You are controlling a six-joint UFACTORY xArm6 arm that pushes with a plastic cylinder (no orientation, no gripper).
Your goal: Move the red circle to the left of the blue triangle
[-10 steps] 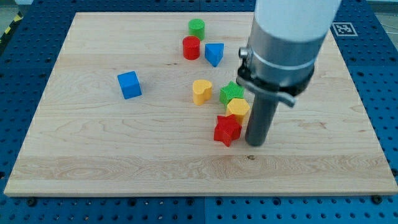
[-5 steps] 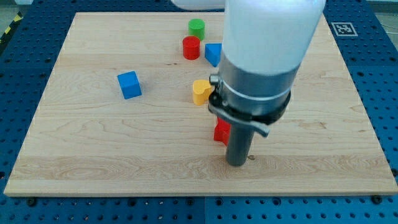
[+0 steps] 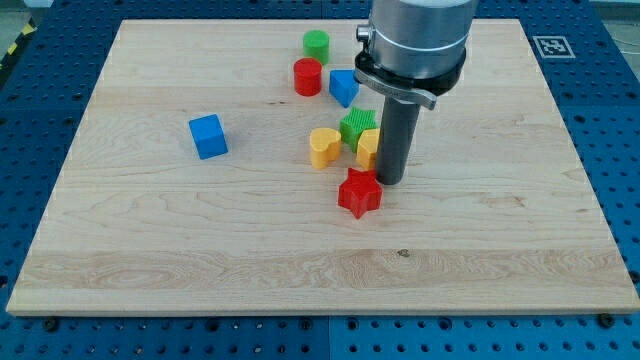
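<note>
The red circle (image 3: 307,77) sits near the view's top, just left of the blue triangle (image 3: 344,87). A green circle (image 3: 316,44) stands right above the red one. My tip (image 3: 389,181) is lower down, right of centre. It presses against the right side of a yellow block (image 3: 368,147), which is partly hidden by the rod. A green star (image 3: 356,128) sits just above that yellow block. A red star (image 3: 360,194) lies just left of and below the tip.
A yellow heart (image 3: 323,147) sits left of the green star. A blue cube (image 3: 208,136) stands alone on the view's left. The wooden board (image 3: 140,250) lies on a blue perforated table, with a marker tag (image 3: 548,45) at its top right corner.
My tip swung down toward the view's bottom, then came back up beside the yellow block. The yellow block and green star shifted up and left. The red star moved slightly up.
</note>
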